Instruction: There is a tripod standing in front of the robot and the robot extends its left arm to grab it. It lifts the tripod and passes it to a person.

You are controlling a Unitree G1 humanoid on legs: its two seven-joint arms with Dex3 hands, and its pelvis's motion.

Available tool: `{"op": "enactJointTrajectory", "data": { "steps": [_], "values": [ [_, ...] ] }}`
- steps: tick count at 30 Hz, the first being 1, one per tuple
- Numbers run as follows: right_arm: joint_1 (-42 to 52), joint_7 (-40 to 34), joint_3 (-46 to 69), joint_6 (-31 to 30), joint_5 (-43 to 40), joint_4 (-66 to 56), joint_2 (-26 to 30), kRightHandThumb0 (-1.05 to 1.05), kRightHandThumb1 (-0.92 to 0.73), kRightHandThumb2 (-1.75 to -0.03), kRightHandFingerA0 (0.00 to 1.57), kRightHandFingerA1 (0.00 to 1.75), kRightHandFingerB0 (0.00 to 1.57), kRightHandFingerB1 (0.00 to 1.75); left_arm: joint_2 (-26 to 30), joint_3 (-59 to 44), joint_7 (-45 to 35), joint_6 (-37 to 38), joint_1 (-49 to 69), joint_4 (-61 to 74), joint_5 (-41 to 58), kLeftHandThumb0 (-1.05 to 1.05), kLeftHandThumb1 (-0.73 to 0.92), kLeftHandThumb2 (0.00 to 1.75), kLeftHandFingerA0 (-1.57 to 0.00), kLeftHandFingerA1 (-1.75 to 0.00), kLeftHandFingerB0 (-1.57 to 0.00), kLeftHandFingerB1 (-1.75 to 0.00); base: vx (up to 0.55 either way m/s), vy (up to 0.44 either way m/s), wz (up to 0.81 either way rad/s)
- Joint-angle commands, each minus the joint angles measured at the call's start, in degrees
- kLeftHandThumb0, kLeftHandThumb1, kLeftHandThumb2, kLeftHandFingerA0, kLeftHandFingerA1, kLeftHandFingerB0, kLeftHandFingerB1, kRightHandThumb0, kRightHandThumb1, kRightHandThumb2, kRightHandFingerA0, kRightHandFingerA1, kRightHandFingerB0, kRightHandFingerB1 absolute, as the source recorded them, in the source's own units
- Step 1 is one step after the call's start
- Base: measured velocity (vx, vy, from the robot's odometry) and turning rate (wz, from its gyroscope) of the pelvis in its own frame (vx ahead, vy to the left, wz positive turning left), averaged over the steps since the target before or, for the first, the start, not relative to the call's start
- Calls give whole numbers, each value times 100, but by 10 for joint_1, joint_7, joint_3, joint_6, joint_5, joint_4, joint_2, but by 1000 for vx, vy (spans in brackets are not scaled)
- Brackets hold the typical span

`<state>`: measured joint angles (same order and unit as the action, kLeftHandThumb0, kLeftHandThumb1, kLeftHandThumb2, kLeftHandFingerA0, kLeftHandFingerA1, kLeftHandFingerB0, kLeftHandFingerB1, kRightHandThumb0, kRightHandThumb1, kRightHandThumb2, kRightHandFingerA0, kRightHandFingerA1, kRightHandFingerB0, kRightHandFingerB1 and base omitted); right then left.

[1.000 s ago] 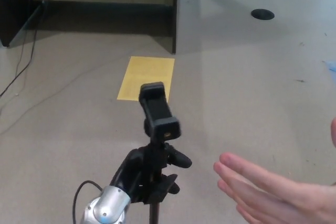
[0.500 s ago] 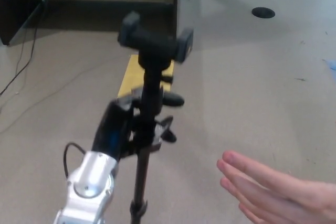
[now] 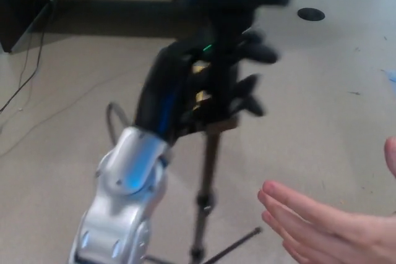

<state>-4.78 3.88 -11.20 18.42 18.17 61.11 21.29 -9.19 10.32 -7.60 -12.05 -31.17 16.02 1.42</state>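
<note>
Tripod (image 3: 210, 171) raised higher, left hand (image 3: 198, 85) clenched on it; grey floor (image 3: 322, 103).

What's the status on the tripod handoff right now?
Left hand shut on tripod, raised off the floor. Right hand not in view. Person's hand open at lower right, apart from tripod. Nothing between.

left hand (image 3: 204, 85): black, thick blunt fingers (image 3: 253, 100), small green light above them (blurred) | forearm (image 3: 124, 208) behind fingers: glossy silver-grey shell, faint blue glint | dark cable (image 3: 111, 122) looping out beside wrist | person's hand (image 3: 322, 227): bare, no sleeve visible
</note>
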Motion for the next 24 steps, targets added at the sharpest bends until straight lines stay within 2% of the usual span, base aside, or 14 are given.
{"op": "enactJointTrajectory", "data": {
  "steps": [1,5,11,12,16,17,19,20,24],
  "values": [
    [0,6,-2,-8,1,1,7,-38,-71,-61,71,44,50,37,-34,36,1,-74,-71,41,13,-15,76,66,-112,-98,-84,-89,0,0,0],
    [-2,-1,-7,-9,8,7,6,-40,-70,-62,73,44,50,37,-86,93,24,-110,-119,44,-15,-15,75,67,-119,-93,-87,-86,0,0,0],
    [-9,7,-6,-10,-1,11,-1,-40,-71,-61,70,45,51,37,-121,138,41,-123,-161,28,-9,-17,75,66,-116,-100,-87,-86,0,0,0],
    [-10,12,-5,-17,-3,10,-2,-39,-71,-62,68,42,51,37,-131,154,42,-119,-178,20,-14,-17,73,72,-112,-106,-86,-93,0,0,0],
    [-13,19,0,-18,-10,4,-2,-38,-71,-62,67,42,50,37,-161,173,53,-134,-203,15,-7,-16,71,75,-114,-100,-88,-91,0,0,0],
    [-13,18,-2,-17,-8,2,-2,-38,-71,-61,69,44,50,37,-163,180,51,-121,-200,13,-6,-14,72,77,-108,-108,-88,-97,0,0,0],
    [-15,13,-10,-16,3,-2,0,-38,-72,-61,70,44,49,37,-154,204,51,-96,-193,20,-20,-16,72,78,-111,-108,-88,-98,0,0,0],
    [-15,12,-12,-13,5,-3,1,-38,-72,-61,70,44,49,37,-146,219,54,-101,-190,32,-33,-18,71,79,-107,-112,-87,-100,0,0,0],
    [-15,13,-15,-18,5,-4,-1,-38,-72,-61,69,44,49,37,-127,247,58,-91,-172,54,-46,-20,71,76,-109,-108,-86,-93,0,0,0]
  ]
}}
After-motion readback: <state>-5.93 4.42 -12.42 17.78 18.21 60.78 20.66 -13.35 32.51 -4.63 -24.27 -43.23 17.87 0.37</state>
